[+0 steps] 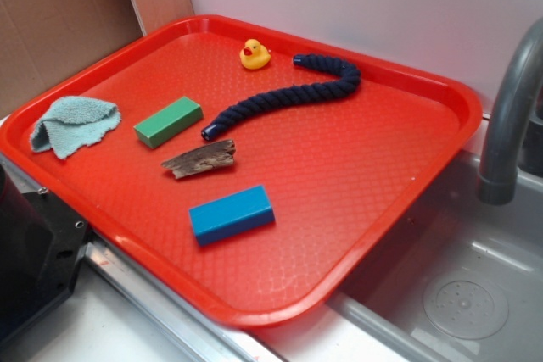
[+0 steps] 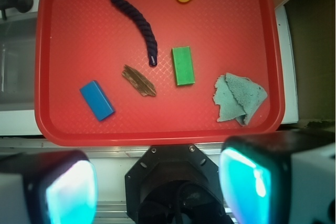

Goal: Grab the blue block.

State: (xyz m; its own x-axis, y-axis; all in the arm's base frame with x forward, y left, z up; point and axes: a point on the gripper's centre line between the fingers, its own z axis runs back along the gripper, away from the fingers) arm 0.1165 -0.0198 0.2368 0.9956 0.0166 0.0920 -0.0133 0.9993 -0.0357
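Blue block (image 2: 96, 100) lies flat on the red tray (image 2: 157, 134), left of the wood scrap (image 2: 139, 81), its long axis diagonal, ahead and left of the gripper (image 2: 157, 187), whose fingers stand spread wide, holding nothing.

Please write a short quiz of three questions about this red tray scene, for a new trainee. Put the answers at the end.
1. True or false: the small bright-blue rectangular block touches the brown piece of wood.
2. Which object lies nearest the yellow rubber duck? A) the light-teal folded cloth B) the dark-blue twisted rope C) the green rectangular block
3. Fill in: in the wrist view, the gripper is ____ and holds nothing.

Key
1. False: bare red plastic tray shows between them.
2. B
3. open, its fingers wide apart at the tray's near edge.
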